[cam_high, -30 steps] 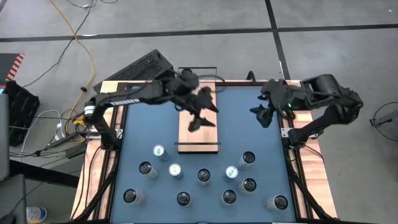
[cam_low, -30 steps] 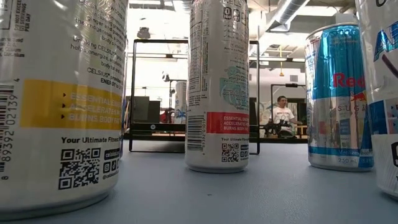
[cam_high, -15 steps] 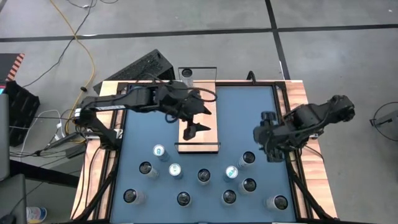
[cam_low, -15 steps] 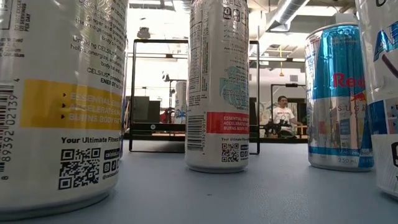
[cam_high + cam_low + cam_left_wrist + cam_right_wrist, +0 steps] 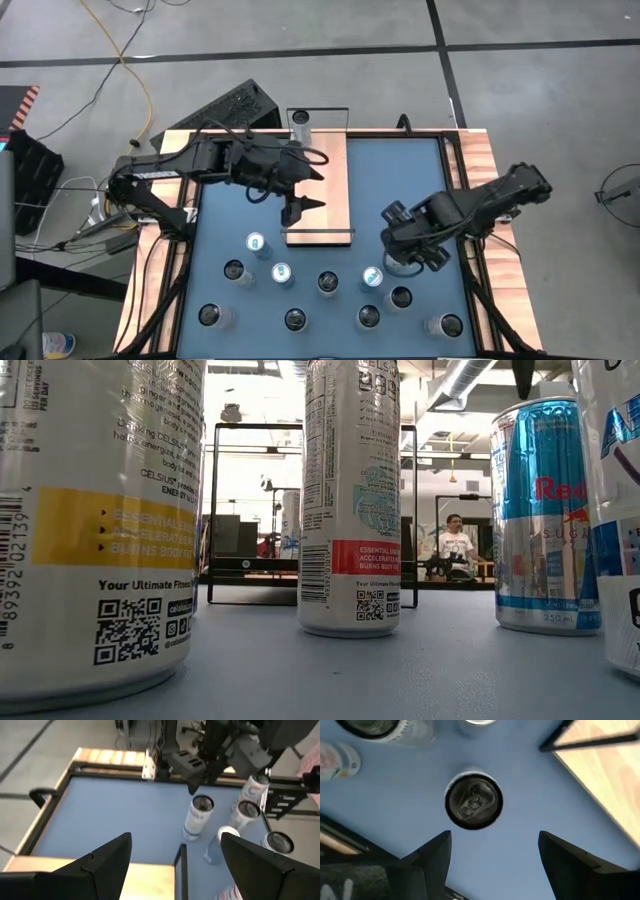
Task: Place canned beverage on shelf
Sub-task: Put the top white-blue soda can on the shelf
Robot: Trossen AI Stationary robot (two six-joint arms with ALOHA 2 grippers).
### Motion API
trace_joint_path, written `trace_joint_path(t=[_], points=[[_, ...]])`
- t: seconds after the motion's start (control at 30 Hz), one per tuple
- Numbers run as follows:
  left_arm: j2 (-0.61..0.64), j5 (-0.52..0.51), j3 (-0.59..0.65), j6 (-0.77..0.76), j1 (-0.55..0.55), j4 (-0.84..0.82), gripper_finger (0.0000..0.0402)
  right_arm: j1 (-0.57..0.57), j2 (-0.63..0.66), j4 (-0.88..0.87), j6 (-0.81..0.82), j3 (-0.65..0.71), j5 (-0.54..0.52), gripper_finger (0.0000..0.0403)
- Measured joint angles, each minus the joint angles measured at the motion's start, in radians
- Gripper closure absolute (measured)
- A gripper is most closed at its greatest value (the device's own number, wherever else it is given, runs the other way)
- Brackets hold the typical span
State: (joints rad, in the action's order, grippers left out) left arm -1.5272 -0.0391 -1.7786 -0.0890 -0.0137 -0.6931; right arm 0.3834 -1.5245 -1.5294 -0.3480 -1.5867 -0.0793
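Note:
The shelf [image 5: 325, 180], a light-wood board with black end rails, lies in the table's middle, and one can [image 5: 302, 120] stands on its far end. Several cans stand on the blue table near the front. My right gripper [image 5: 495, 837] points down, open, above a white can with a dark top [image 5: 473, 801], its fingers clear of it; the arm hides this can in the high view. In the low view one of its fingertips [image 5: 522, 375] shows at the top. My left gripper [image 5: 297, 208] hangs open and empty over the shelf, a little left of its middle.
Close around the white can stand a can with a teal top [image 5: 372, 277] and a dark-topped can [image 5: 400, 297]. More cans [image 5: 281, 273] fill the near half of the table. Wooden strips [image 5: 480, 180] edge the blue table. A person [image 5: 455, 545] sits far behind.
My right gripper has swung from the table's far right toward the near edge, sunk and rolled about, and now points down over the white can. My left gripper has drawn back from the shelf's middle toward the table's left. Both stay open.

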Motion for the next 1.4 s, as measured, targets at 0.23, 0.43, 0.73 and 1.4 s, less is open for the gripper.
trace_joint_path(t=[0.23, 0.43, 0.73, 1.4], points=[[0.000, -0.023, 0.000, -0.006, -0.028, -0.036, 0.0110, -0.004, 0.000, 0.027, -0.126, 0.011, 0.008, 0.0120], [0.000, -0.040, 0.000, -0.020, -0.032, -0.035, 0.0110, 0.010, 0.000, 0.083, -0.140, 0.083, 0.016, 0.0120], [0.000, -0.041, 0.000, -0.029, -0.032, -0.034, 0.0110, 0.023, -0.001, 0.154, -0.148, 0.168, 0.009, 0.0120], [0.000, -0.052, 0.000, -0.032, -0.032, -0.033, 0.0110, 0.020, 0.000, 0.280, -0.144, 0.208, 0.083, 0.0121]])
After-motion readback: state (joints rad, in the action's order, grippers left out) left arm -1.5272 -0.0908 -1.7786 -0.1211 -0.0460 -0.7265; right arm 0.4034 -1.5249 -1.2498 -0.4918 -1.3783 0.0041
